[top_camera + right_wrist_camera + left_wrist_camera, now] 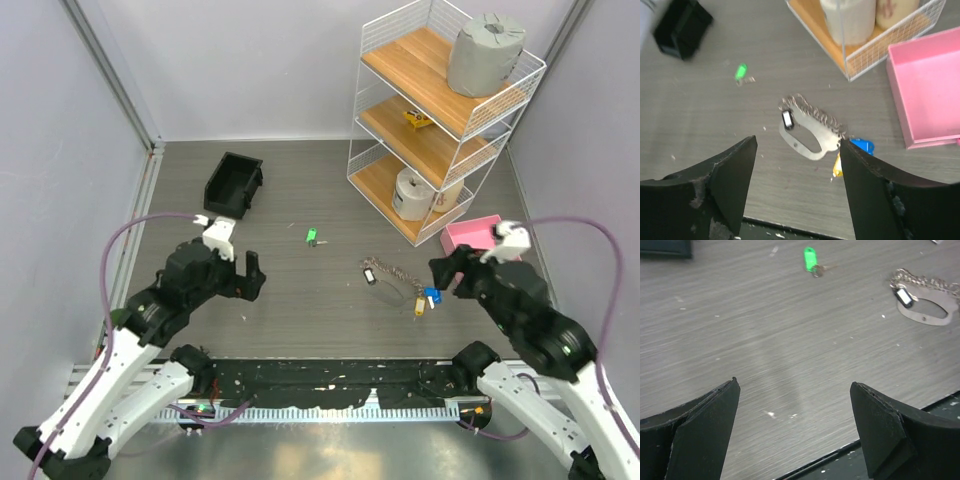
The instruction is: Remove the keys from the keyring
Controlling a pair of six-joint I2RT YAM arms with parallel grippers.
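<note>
While both jaws gape empty, thin silver keyring (827,145) (link chain (812,116) attached), blue and yellow keys (862,146), grained tabletop (715,115).

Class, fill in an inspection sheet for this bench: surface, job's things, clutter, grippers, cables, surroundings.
Surface: grey table, a few white specks.
Job's things: keyring flat on table, chain along it; blue key and yellow key at one end, black key at the other.
Clutter: green key, black bin, pink tray, shelf holding grey roll and white roll.
Grippers: left gripper open, empty, over bare table; right gripper open, empty, over the keyring.
Cables: left cable and right cable, purple, looped beside the arms.
Surroundings: plain grey walls.
</note>
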